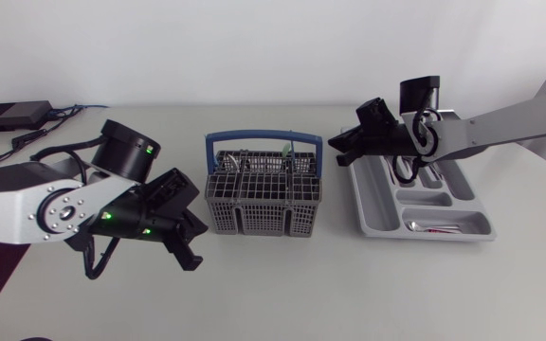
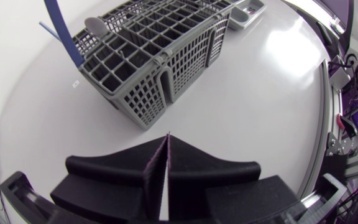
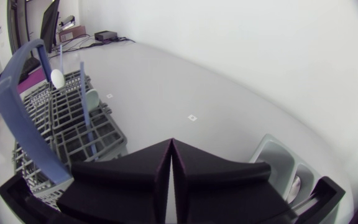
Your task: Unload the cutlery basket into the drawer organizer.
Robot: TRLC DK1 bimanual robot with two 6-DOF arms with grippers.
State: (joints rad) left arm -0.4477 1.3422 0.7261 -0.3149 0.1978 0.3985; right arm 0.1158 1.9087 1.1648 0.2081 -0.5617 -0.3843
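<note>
Our right arm (image 1: 500, 128) hides the drawer organizer's (image 1: 379, 213) corner at its ten o'clock. We can barely tell the cutlery basket's (image 1: 263, 216) small contents, perhaps a spoon (image 2: 96, 26).

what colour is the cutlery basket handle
Blue; the handle shows best in the head view.

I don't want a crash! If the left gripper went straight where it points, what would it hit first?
Probably the table top: the left gripper points mostly down at it, short of the cutlery basket, though depth is unclear.
</note>
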